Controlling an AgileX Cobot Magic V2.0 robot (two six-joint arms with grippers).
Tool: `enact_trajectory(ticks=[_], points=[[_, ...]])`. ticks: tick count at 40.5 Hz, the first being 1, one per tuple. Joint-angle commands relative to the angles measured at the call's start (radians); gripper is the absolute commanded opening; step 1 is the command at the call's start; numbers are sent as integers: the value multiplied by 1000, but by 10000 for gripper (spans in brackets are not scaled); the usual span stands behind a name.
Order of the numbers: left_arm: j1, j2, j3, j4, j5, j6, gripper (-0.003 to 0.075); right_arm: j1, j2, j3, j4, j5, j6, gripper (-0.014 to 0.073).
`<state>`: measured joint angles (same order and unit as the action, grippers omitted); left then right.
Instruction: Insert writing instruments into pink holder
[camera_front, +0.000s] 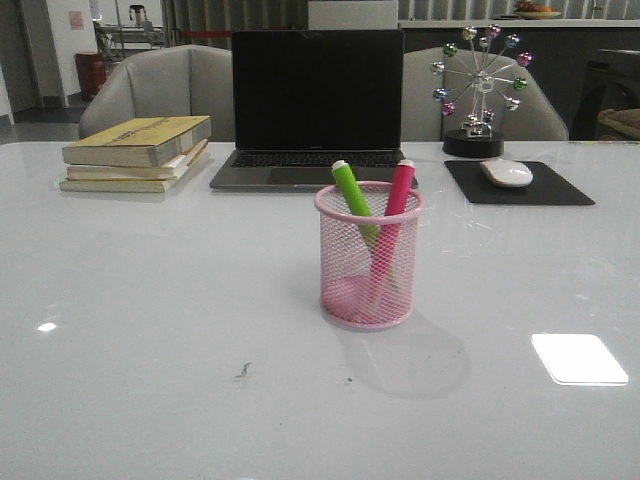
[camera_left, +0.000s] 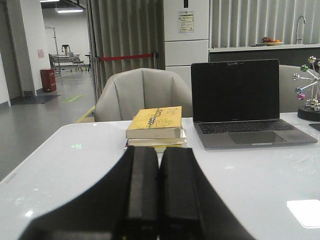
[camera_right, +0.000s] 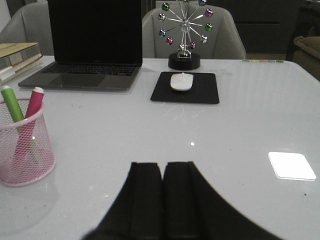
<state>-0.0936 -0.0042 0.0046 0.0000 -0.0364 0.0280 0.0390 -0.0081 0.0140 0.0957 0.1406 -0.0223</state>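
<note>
The pink holder (camera_front: 368, 258) stands upright in the middle of the white table, a round wire-mesh cup. Both writing instruments lean inside it: a green marker (camera_front: 355, 196) on the left and a magenta marker (camera_front: 398, 190) on the right, tips poking above the rim. The right wrist view shows the holder (camera_right: 22, 150) with the green marker (camera_right: 11, 104) and the magenta marker (camera_right: 34, 102) in it. My right gripper (camera_right: 163, 166) is shut and empty, well above bare table to the right of the holder. My left gripper (camera_left: 159, 151) is shut and empty, facing the books. Neither gripper appears in the front view.
A stack of books (camera_front: 140, 152) lies at the back left. A dark laptop (camera_front: 316, 110) stands open behind the holder. At the back right sit a black mouse pad (camera_front: 518, 183) with a white mouse (camera_front: 507, 172) and a ball ornament (camera_front: 478, 90). Chairs stand beyond the table.
</note>
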Motion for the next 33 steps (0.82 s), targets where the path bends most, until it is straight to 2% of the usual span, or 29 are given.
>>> enact_trajectory(ticks=[1,33], points=[[-5,-20,5,-7,-89,-9,91,-7,-22,11,16,-182,-3,56],[-5,-20,5,-7,-89,-9,91,-7,-22,10,16,-202,-3,56]])
